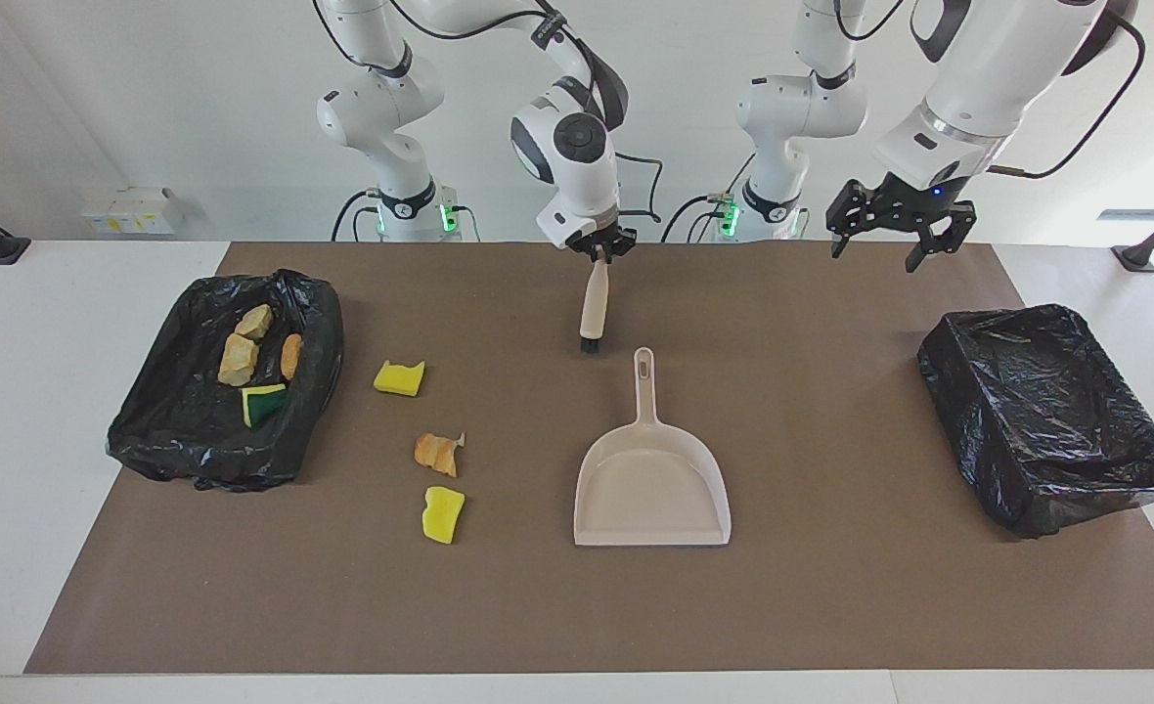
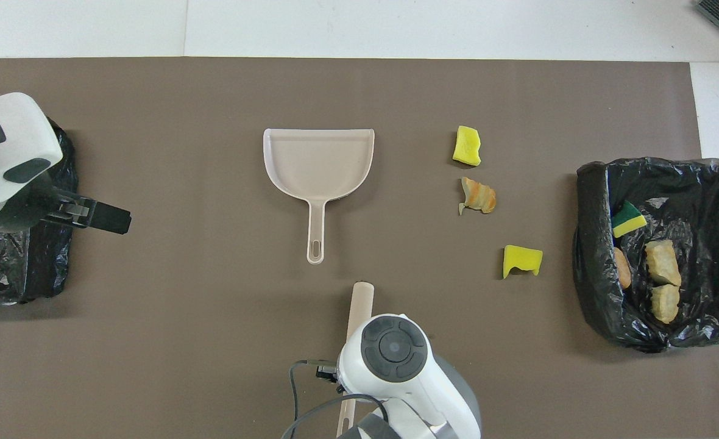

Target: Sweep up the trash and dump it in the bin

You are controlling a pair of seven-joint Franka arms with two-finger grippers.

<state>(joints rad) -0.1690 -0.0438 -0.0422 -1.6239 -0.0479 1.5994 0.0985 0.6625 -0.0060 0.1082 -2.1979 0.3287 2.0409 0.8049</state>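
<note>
Facing view shows the right pincer (image 1: pixel 598 250) closed on the handle of a beige brush (image 1: pixel 592 308), which is held nearly level with its dark bristles down over the brown mat (image 1: pixel 831 587), above the spot just nearer to the robots than the handle of the beige dustpan (image 1: pixel 651 484). The dustpan lies flat in the middle of the bench (image 1: pixel 49 323), its handle pointing toward the robots.

The left pincer (image 1: pixel 888 241) is up in the air with its fingers wide apart and holds nothing; it is over the mat beside the empty black-lined bin (image 1: pixel 1051 416) at the left arm's end.

Three scraps lie on the mat between the dustpan and the other black-lined bin (image 1: pixel 205 430): a yellow sponge piece (image 1: pixel 399 377) nearest to the robots, a tan bread-like chunk (image 1: pixel 437 453), and a second yellow sponge piece (image 1: pixel 443 513) farthest from them. Inside that bin are three tan chunks (image 1: pixel 238 360) and one green-backed sponge piece (image 1: pixel 262 404).
</note>
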